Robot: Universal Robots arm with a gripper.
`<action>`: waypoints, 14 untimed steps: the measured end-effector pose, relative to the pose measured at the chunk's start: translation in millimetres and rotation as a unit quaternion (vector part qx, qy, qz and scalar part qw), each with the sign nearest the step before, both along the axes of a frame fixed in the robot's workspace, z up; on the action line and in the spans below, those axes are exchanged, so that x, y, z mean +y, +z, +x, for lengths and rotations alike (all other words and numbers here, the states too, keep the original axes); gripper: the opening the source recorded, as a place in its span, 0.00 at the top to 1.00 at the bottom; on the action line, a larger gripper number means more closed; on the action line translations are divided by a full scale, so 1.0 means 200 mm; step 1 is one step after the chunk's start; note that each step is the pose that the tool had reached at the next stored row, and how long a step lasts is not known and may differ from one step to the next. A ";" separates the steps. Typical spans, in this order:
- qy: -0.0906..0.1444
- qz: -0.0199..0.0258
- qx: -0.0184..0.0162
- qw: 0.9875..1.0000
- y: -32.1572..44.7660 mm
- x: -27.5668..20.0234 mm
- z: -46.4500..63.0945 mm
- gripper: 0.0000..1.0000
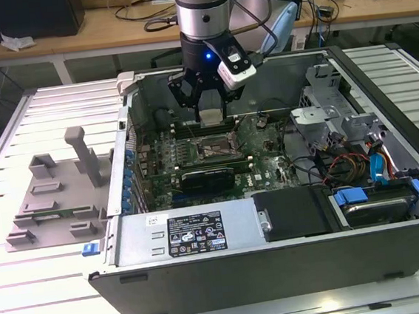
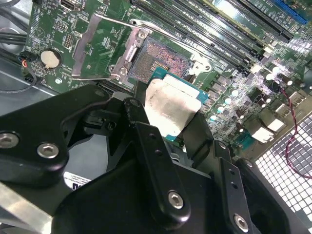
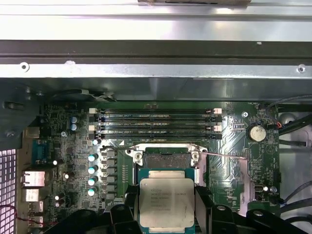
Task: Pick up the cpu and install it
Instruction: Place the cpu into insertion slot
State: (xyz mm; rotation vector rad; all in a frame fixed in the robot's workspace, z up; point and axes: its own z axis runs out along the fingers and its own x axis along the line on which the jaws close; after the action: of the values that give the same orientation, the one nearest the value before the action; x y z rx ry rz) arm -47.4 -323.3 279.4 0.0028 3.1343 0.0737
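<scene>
A ribbed metal table (image 1: pixel 59 290) carries an open computer case (image 1: pixel 385 95) laid on its side, so that the motherboard (image 1: pixel 270 170) faces up and the arm can reach straight down into it. On the table to the exterior view's left stands a grey plastic fixture (image 1: pixel 57 194); cluttered desks run behind.

The gripper (image 1: pixel 212 119) hangs inside the case over the board, closed on the cpu (image 3: pixel 165 202). Its black fingers (image 3: pixel 202 207) press on two opposite edges of the chip, which leaves the underside free and the silver lid facing up and level, apparently so that it can go down flat.

In both wrist views the CPU socket (image 3: pixel 165 161) lies bare, its metal retention frame (image 2: pixel 100 48) swung open to one side and clear of the way. The cpu sits between the fingers, close by the socket and, by my judgement, a little above it and not yet seated; part of the socket's contact field shows beyond the chip's edge. The memory slots (image 3: pixel 156 124) run alongside, just past the socket.
</scene>
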 end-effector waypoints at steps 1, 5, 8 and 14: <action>0.000 0.000 0.000 1.000 0.000 0.000 0.00 0.45; -0.018 0.000 0.000 1.000 -0.001 0.000 0.00 0.45; -0.058 0.000 0.000 0.998 -0.003 0.000 0.00 0.45; -0.170 0.000 0.000 0.985 -0.007 0.000 0.00 0.45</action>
State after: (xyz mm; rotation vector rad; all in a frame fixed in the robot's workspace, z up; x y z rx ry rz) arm -47.4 -323.3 278.0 0.5333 3.0806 0.0709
